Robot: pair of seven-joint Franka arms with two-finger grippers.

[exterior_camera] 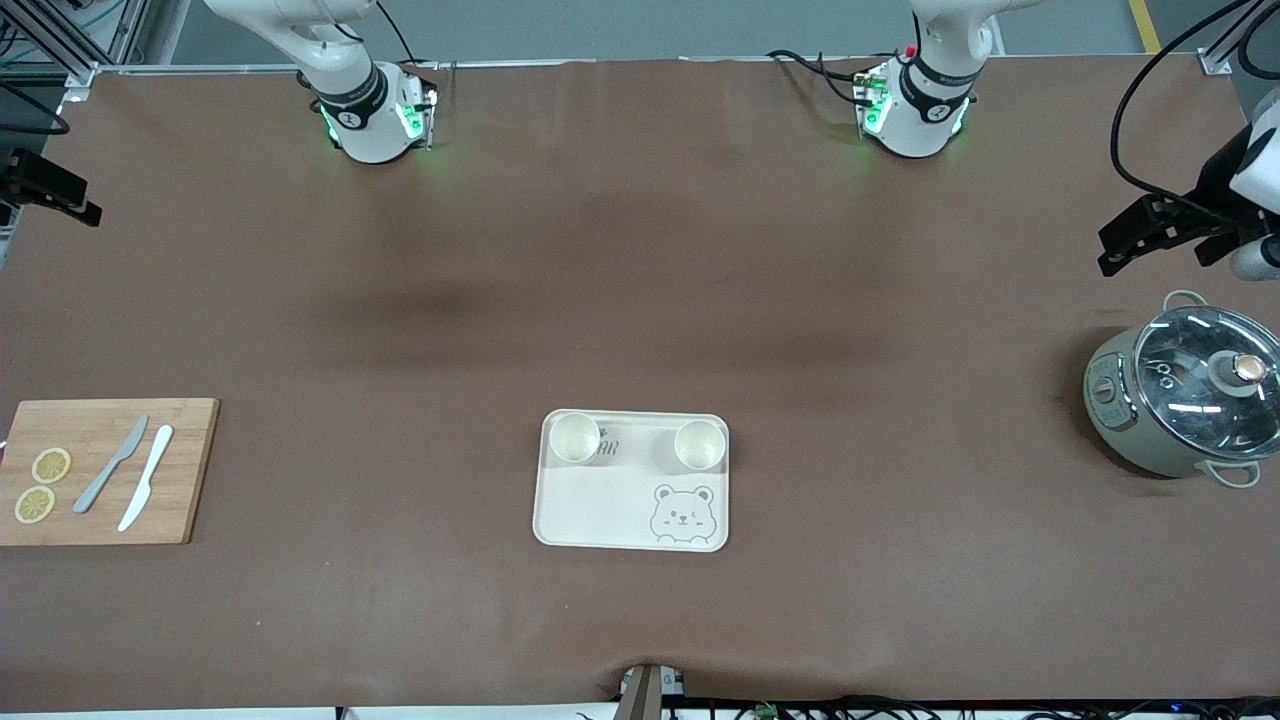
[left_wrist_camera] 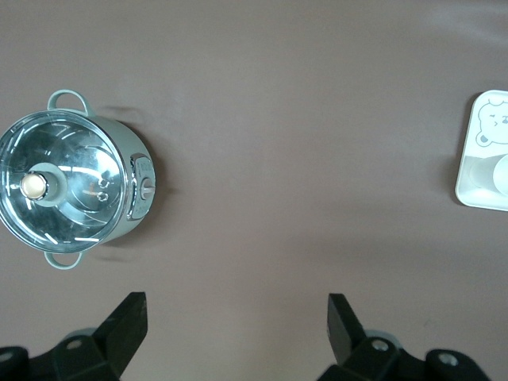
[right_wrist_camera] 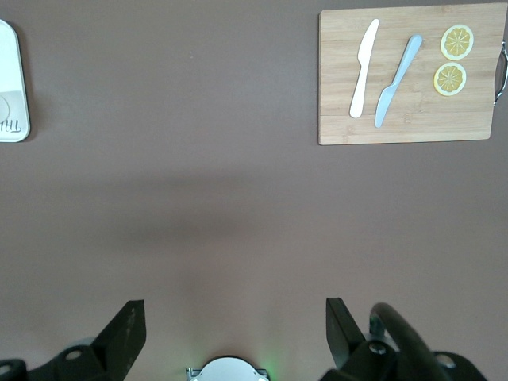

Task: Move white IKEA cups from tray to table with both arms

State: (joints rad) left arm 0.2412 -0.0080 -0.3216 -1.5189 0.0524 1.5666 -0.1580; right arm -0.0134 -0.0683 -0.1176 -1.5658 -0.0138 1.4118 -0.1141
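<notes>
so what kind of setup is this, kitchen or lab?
Likely a lab bench staged as a kitchen: a brown-covered table, aluminium framing and loose cables at its edges. Props: cutting board, lidded pot, bear tray carrying two white cups.

Worktop (exterior_camera: 640,250): a brown covering is spread over the whole surface; the two arm bases are mounted along its edge farthest from the front camera.
Tray (exterior_camera: 600,510): a cream rectangular tray with a bear print is laid near the middle of the worktop, toward the edge nearest the front camera.
Cutting board (exterior_camera: 190,470): a wooden board is laid flat at the right arm's end of the worktop, well apart from the tray.
Cooking pot (exterior_camera: 1120,420): a pale green pot closed with a glass lid is stood at the left arm's end of the worktop, well apart from the tray.
</notes>
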